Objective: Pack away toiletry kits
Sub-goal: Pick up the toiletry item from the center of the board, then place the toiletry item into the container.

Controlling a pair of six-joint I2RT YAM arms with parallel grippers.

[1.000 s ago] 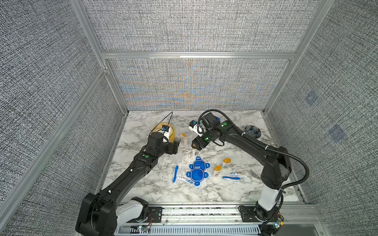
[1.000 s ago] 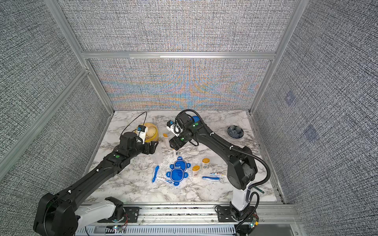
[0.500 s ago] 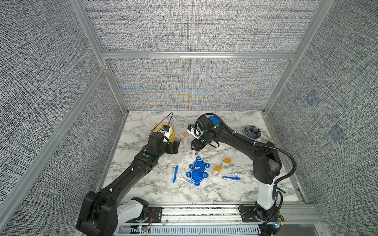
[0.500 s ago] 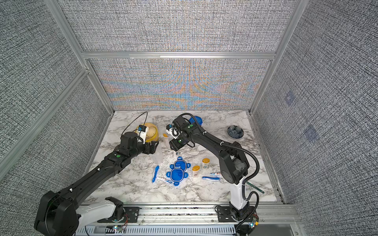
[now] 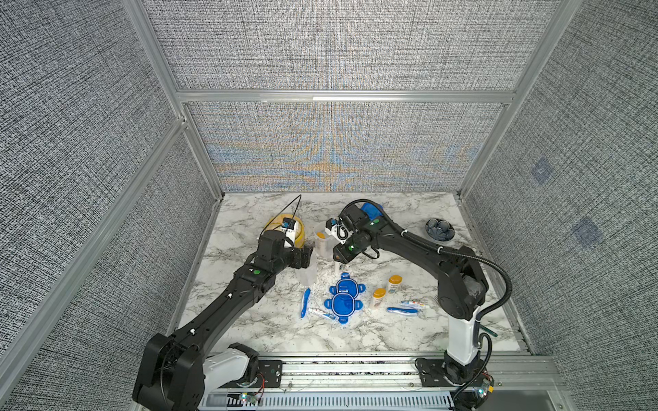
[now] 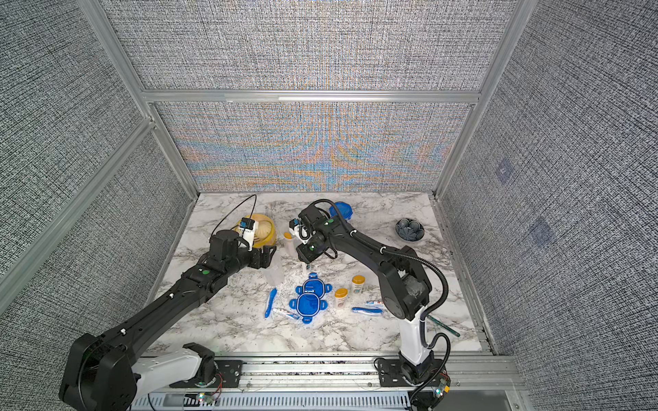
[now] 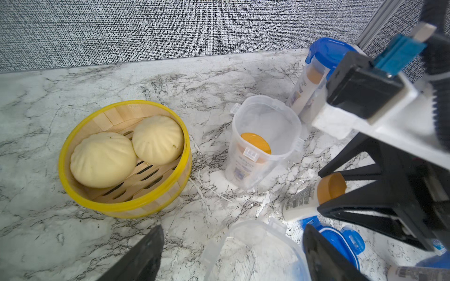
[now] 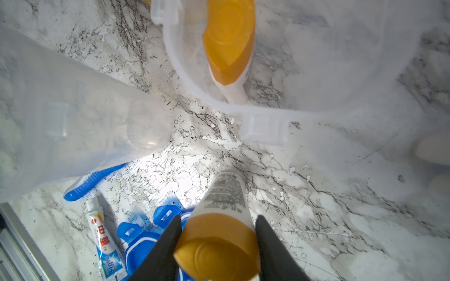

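One bottle (image 8: pixel 224 192), likely light and slippery, is being pinched at its cap (image 8: pixel 216 248) by the right claw (image 8: pixel 218 220); left claw (image 7: pixel 232 228) spread.

Orange-capped bottle (image 8: pixel 220 219) tilted, open clear tub (image 8: pixel 264 121) holding second bottle (image 8: pixel 229 41), blue lids (image 5: pixel 342 298) flat

Steamer (image 7: pixel 126 206) w/ buns (image 7: pixel 102 160); dark bowl (image 5: pixel 440 229).
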